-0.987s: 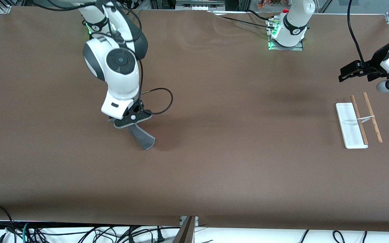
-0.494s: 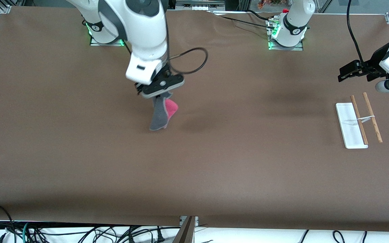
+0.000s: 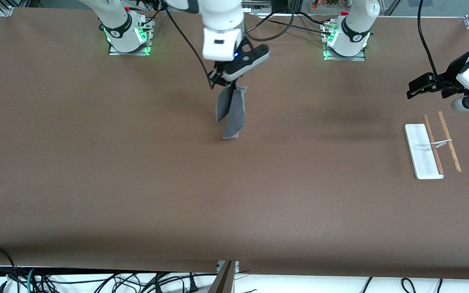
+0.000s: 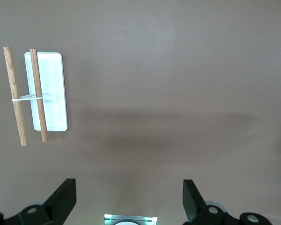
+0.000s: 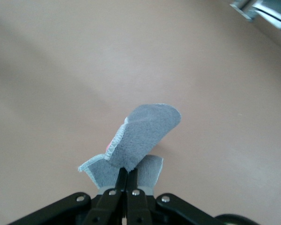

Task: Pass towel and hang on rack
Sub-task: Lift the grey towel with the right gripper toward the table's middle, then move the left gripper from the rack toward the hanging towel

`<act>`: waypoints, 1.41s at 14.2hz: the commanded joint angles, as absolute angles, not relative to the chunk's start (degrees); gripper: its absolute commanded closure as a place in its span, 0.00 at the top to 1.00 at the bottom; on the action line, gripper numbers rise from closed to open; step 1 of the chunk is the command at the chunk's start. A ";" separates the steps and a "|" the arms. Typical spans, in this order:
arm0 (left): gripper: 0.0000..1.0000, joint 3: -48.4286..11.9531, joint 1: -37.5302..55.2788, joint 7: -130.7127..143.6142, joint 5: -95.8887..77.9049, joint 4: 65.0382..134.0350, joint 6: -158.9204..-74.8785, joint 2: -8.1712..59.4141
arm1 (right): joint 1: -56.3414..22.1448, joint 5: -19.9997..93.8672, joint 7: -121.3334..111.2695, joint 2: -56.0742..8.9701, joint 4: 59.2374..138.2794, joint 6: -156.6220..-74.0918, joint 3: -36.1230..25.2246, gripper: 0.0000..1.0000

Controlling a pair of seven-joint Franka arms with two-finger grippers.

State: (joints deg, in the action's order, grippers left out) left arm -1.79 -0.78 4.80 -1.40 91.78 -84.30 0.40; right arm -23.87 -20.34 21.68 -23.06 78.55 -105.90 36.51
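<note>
My right gripper (image 3: 229, 84) is shut on the top of the towel (image 3: 231, 110), which hangs in the air over the middle of the table, dark grey side out with a sliver of pink at its lower tip. In the right wrist view the towel (image 5: 140, 140) is pinched between my right gripper's (image 5: 127, 174) closed fingers. The rack (image 3: 433, 144) lies at the left arm's end of the table, white base and two brown rods; it also shows in the left wrist view (image 4: 37, 93). My left gripper (image 3: 421, 86) is open and empty, waiting in the air near the rack; its fingers (image 4: 61, 201) stand wide apart.
The brown table surface (image 3: 234, 195) holds nothing but the rack. Both arm bases (image 3: 126, 32) stand along the edge farthest from the front camera. Cables lie below the table's near edge (image 3: 96, 280).
My right gripper has lifted the towel off the table and carried it toward the left arm's end and toward the arm bases. The towel has swung so less pink shows. The left arm has not moved.
</note>
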 commanded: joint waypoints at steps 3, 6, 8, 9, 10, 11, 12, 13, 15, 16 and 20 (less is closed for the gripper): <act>1.00 -2.11 -0.62 4.22 -0.53 91.05 -83.50 0.44 | -26.72 -20.21 21.80 -24.70 76.29 -108.28 36.56 0.00; 1.00 -2.11 -0.70 3.96 -0.53 91.14 -83.50 0.53 | -27.42 -20.21 21.71 -24.70 74.01 -108.28 36.65 0.00; 1.00 -2.02 -0.88 3.78 -0.70 91.23 -83.50 0.53 | -27.25 -20.21 21.45 -24.70 72.52 -108.28 36.39 0.00; 1.00 -2.02 -0.79 3.87 -0.79 91.14 -83.67 0.61 | -27.07 -20.21 21.36 -24.78 72.16 -108.54 36.30 0.00; 1.00 -2.11 -0.53 4.30 -0.79 91.06 -83.76 1.05 | -26.98 -20.21 21.44 -25.05 72.07 -109.15 36.30 0.00; 1.00 -2.11 -0.18 4.39 -0.88 90.97 -83.85 1.32 | -26.98 -20.21 21.45 -25.22 72.07 -109.68 36.30 0.00; 1.00 -2.20 0.00 4.57 -1.23 90.97 -83.85 1.32 | -26.98 -20.21 21.53 -25.31 72.07 -110.21 36.30 0.00; 1.00 -2.20 0.00 4.57 -1.49 90.97 -83.85 1.41 | -26.98 -20.21 21.45 -25.31 72.07 -110.21 36.30 0.00; 1.00 -2.20 0.00 4.05 -3.59 90.97 -84.72 2.63 | -26.98 -20.21 21.36 -25.31 72.07 -110.21 36.30 0.00; 1.00 -2.11 0.00 3.69 -5.17 90.71 -84.81 3.51 | -26.98 -20.21 21.36 -25.40 72.07 -110.39 36.30 0.00; 1.00 -2.02 -0.97 -3.75 -13.16 92.53 -91.64 6.94 | -26.81 -20.04 21.00 -25.31 71.55 -110.48 35.60 0.00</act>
